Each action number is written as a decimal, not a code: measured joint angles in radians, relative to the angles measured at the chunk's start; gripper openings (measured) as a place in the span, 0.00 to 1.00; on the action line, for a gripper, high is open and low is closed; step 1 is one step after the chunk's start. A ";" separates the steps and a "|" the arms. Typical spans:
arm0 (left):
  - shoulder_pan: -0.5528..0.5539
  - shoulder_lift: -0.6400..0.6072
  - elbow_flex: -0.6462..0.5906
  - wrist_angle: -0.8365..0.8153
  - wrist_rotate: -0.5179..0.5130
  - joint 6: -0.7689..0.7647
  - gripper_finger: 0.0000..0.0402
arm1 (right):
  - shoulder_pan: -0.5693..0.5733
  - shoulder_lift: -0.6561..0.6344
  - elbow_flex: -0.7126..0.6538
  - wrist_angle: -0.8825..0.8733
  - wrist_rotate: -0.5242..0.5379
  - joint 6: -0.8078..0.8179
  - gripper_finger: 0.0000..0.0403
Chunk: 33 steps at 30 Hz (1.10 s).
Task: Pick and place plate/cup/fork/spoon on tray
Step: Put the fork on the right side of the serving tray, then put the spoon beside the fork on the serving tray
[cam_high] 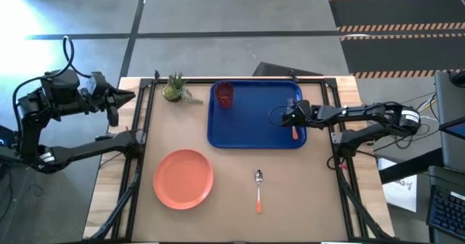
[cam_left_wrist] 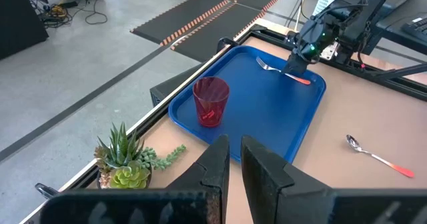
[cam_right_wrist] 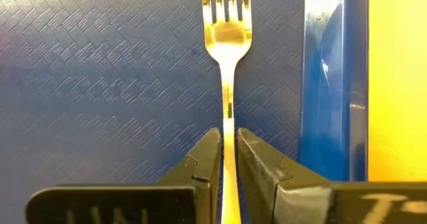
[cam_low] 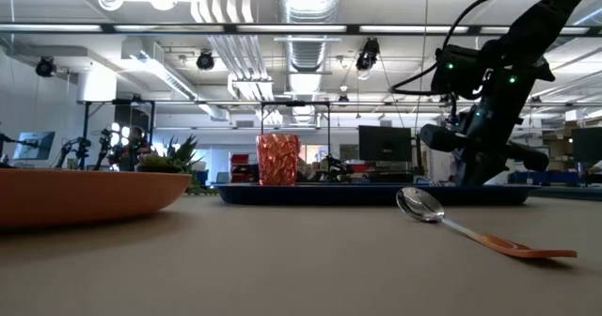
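Starting from the left side of the bench, the left hand is parked off past the bench's left edge, up in the air, fingers nearly together with just a thin gap and nothing in them. A little green potted plant sits near the far edge, just beside the tray's left rim. The plate lies flat on the near-left part of the bench, well apart from the tray. The tray takes up the far middle, and the cup stands upright inside its far-left corner. The spoon is on the bare bench just in front of the tray, bowl toward the tray, orange handle pointing toward the near edge. Over at the tray's right end, the right hand is down low with its fingers pinched in on the fork, gripping the handle, while the tines rest against the tray floor close to the right rim
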<state>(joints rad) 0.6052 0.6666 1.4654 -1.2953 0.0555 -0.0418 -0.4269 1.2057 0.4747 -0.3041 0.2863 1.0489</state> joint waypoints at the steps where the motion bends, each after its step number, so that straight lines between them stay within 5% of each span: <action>1: 0.000 0.000 0.000 0.000 0.000 0.000 0.05 | 0.001 0.000 0.000 0.001 0.001 0.001 0.11; 12: 0.000 0.000 0.000 0.000 0.000 0.000 0.05 | 0.001 0.000 0.185 -0.001 0.029 -0.194 0.13; 20: 0.000 0.000 0.000 0.000 0.000 0.000 0.05 | 0.023 0.001 0.411 -0.157 0.013 -0.302 0.13; 25: 0.000 0.000 0.000 -0.001 0.000 0.000 0.05 | 0.119 0.006 0.489 -0.257 -0.131 -0.291 0.13; 33: 0.000 0.000 0.000 -0.001 0.000 0.000 0.05 | 0.385 0.006 0.502 -0.373 -0.167 -0.140 0.13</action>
<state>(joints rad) 0.6056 0.6666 1.4654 -1.2964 0.0551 -0.0414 -0.0422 1.2118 0.9765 -0.6770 0.1191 0.9089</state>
